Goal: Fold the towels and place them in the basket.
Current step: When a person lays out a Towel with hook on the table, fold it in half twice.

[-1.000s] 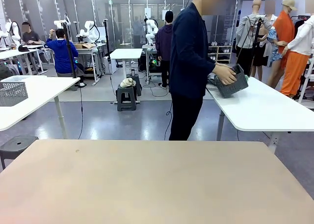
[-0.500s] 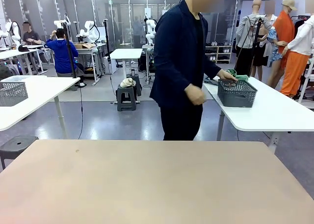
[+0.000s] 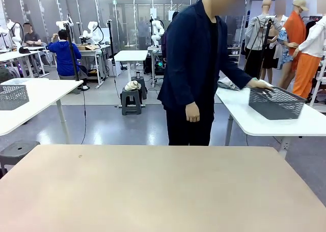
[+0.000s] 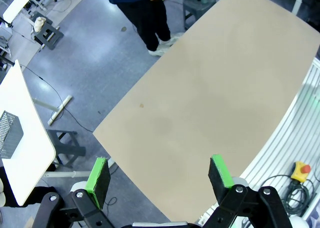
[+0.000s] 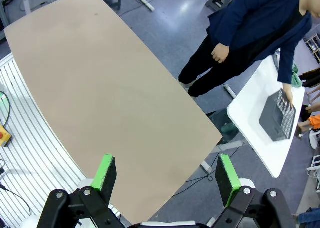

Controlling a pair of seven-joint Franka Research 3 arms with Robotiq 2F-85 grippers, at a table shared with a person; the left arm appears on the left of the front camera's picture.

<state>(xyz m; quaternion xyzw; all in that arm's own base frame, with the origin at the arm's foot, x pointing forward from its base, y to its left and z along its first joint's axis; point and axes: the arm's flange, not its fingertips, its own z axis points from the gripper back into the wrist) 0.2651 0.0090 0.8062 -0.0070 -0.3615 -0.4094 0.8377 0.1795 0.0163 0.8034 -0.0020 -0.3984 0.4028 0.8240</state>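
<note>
Front view. A beige tabletop (image 3: 163,191) fills the foreground. Beyond its far edge stands a person (image 3: 196,64) in a dark navy jacket, body towards the camera. To the person's side, well apart from the beige tabletop, is a white tabletop (image 3: 265,126) that carries the basket (image 3: 277,104), dark grey and perforated. The basket appears tipped, with a perforated wall facing the camera. Its inside is hidden, so its contents cannot be told. One hand (image 3: 260,84) of the person rests on the basket's upper rim; the other hand (image 3: 192,111) hangs at the hip. A pale crumpled item (image 3: 228,83) lies on the white tabletop behind the outstretched arm; whether it is a towel cannot be told. On a second white tabletop (image 3: 35,102) at far left stands a paler mesh basket (image 3: 12,96), its inside likewise hidden.

Left wrist view. The left tool (image 4: 159,175) hangs high over the beige tabletop (image 4: 210,103), its green pads spread wide, released, gripping nothing. The paler mesh basket (image 4: 10,133) shows at the left edge.

Right wrist view. The right tool (image 5: 166,173) is likewise released, pads wide apart, above the beige tabletop (image 5: 100,88). The basket (image 5: 279,117) sits on the white tabletop (image 5: 247,120), with the person's hand (image 5: 286,94) on it.
</note>
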